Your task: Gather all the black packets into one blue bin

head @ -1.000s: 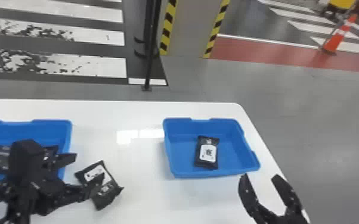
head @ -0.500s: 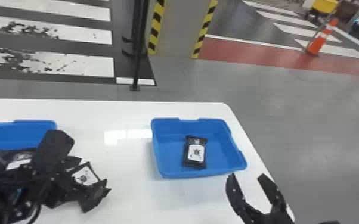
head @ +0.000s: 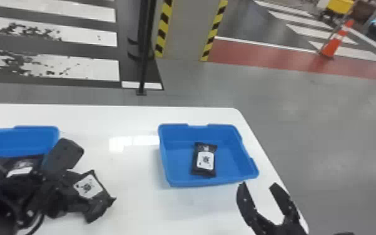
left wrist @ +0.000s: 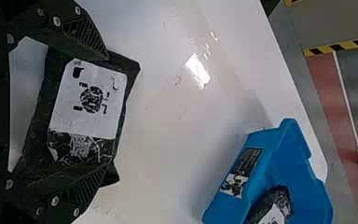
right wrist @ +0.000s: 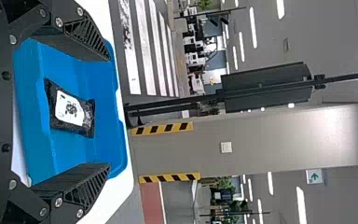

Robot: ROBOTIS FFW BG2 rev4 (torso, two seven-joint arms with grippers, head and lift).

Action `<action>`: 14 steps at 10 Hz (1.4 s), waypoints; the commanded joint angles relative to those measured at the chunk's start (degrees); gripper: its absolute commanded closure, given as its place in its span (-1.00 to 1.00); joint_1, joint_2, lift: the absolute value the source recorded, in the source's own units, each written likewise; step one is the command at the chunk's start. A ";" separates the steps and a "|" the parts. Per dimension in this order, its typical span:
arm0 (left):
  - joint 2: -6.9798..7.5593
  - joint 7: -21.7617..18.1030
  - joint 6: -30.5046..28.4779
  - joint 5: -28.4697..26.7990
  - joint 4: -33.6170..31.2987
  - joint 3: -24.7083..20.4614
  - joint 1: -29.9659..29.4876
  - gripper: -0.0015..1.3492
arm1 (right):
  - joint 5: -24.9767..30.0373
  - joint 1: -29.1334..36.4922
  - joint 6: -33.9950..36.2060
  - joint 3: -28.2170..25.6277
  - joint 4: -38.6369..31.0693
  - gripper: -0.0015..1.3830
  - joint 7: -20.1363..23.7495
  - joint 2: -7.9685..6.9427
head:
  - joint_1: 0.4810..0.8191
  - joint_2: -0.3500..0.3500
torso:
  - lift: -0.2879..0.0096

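Observation:
In the head view, my left gripper (head: pixel 77 183) is at a black packet (head: pixel 88 187) on the table, just right of the left blue bin (head: pixel 37 137). The left wrist view has this packet (left wrist: pixel 88 100) between the spread fingers of my left gripper (left wrist: pixel 108 111), one finger along each side. Another black packet (head: pixel 204 159) lies inside the right blue bin (head: pixel 171 162). My right gripper (head: pixel 257 184) stands open in front of that bin; in the right wrist view, the gripper (right wrist: pixel 110 113) has nothing between its fingertips. Dark shapes in the left bin are largely hidden by my left arm.
White table (head: pixel 134 165) surface lies between the two bins. Its right edge runs close beside the right bin. Beyond the far edge are a black pole (head: pixel 144 62) and a pillar (head: pixel 185 28) with striped edges.
The head view has turned slightly right. My left gripper has moved rightward and over the loose packet, which shows no clear shift on the table. The right gripper stays open beside its bin.

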State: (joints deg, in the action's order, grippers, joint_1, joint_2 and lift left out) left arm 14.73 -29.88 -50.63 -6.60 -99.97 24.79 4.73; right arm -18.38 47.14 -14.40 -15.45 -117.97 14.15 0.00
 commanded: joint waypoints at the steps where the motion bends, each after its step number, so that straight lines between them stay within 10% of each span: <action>1: -0.40 0.08 0.99 -0.02 4.42 1.15 2.30 -0.55 | -0.13 -0.31 -0.23 0.14 0.20 -0.66 0.00 -0.05 | 0.27 -1.00 | 0.20; 3: -1.10 0.61 3.24 0.78 9.90 2.75 4.83 -0.37 | -0.24 -0.17 -0.23 0.14 0.48 -0.66 0.00 -0.05 | 0.27 -1.00 | 0.20; 5: -1.37 1.23 9.57 2.38 10.05 2.40 3.71 0.66 | -0.47 -0.03 -0.23 0.14 0.48 -0.66 0.00 -0.05 | 0.27 -1.00 | 0.20; 6: -1.37 1.40 14.07 2.95 10.05 1.38 2.72 0.80 | -0.47 -0.03 -0.23 0.14 0.48 -0.66 0.00 -0.05 | 0.27 -1.00 | 0.20; 9: -1.28 1.40 22.37 2.38 7.37 -1.94 0.61 0.80 | -0.47 0.11 -0.23 0.14 0.34 -0.66 0.00 -0.05 | 0.27 -1.00 | 0.20; 14: -1.01 0.79 23.49 -2.42 -19.91 -27.42 -16.26 0.80 | -0.47 0.39 -0.23 0.25 0.05 -0.66 0.00 -0.05 | 0.27 -0.69 | 0.20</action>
State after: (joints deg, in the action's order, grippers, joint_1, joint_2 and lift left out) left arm 13.73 -29.06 -26.90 -8.66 -118.63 0.07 -10.30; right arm -18.85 47.53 -14.63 -15.19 -117.90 14.15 0.00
